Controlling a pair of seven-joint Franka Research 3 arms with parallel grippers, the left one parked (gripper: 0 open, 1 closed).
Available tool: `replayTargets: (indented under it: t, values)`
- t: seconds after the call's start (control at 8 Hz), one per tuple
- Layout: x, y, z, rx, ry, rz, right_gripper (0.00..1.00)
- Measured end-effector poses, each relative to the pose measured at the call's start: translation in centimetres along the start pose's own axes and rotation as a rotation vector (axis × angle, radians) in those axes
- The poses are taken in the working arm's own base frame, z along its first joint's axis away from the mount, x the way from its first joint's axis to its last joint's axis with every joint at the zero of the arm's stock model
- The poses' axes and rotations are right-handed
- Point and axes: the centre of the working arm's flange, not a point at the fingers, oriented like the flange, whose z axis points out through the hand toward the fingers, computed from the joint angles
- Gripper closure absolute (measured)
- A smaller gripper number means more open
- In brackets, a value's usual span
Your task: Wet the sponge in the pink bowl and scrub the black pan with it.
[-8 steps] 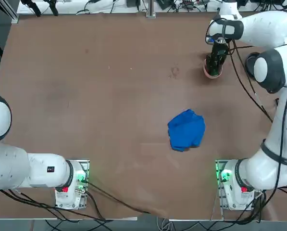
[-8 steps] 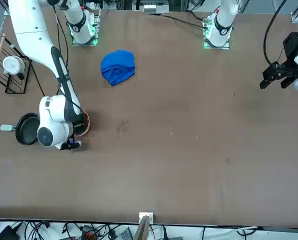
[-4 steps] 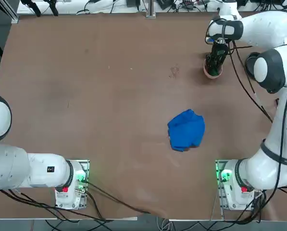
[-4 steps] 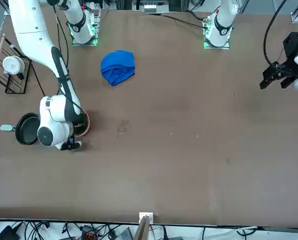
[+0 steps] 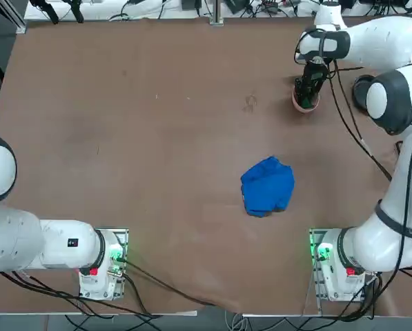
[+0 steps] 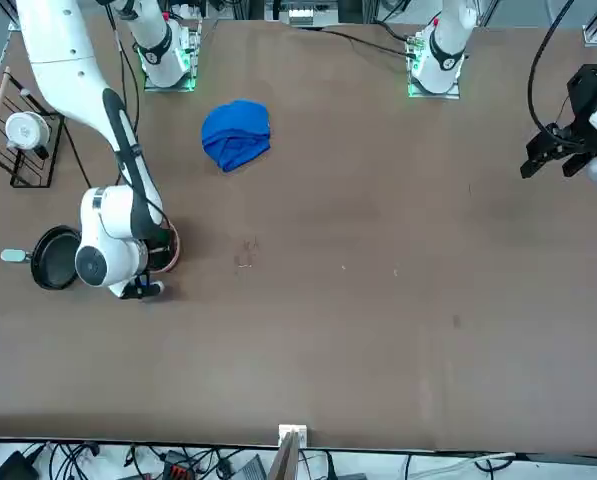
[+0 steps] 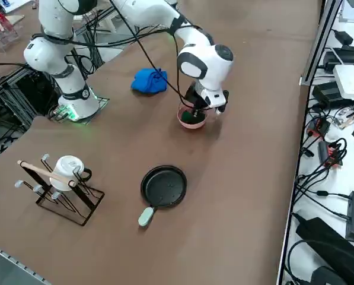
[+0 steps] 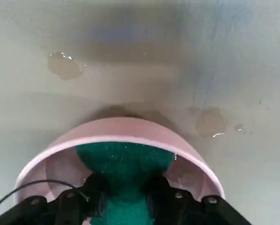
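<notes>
My right gripper (image 8: 127,199) reaches down into the pink bowl (image 8: 125,127) and is shut on the sponge (image 8: 125,159), whose green face shows between the fingers. In the top view the gripper (image 5: 307,91) stands over the bowl (image 5: 297,105) at the far right of the table. From the right side, the bowl (image 7: 182,122) sits under the wrist (image 7: 207,95), and the black pan (image 7: 163,186) with its light handle lies on the table apart from the bowl, with nothing in it. The front view shows the pan (image 6: 50,259) just beyond the arm.
A crumpled blue cloth (image 5: 267,186) lies mid-table on the right arm's side. A wire rack with a white mug (image 7: 61,181) stands past the pan near the table's edge. Small water spots (image 8: 64,65) sit on the table beyond the bowl.
</notes>
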Motion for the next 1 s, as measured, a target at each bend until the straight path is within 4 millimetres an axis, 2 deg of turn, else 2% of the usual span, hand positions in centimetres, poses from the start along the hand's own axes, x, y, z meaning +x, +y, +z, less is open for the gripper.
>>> replayTargets:
  t: [0.75, 1.0]
  values:
    - [-0.2, 0.0, -0.1, 0.0, 0.015, 0.0, 0.58]
    - [-0.3, 0.2, -1.2, 0.001, 0.028, 0.001, 0.58]
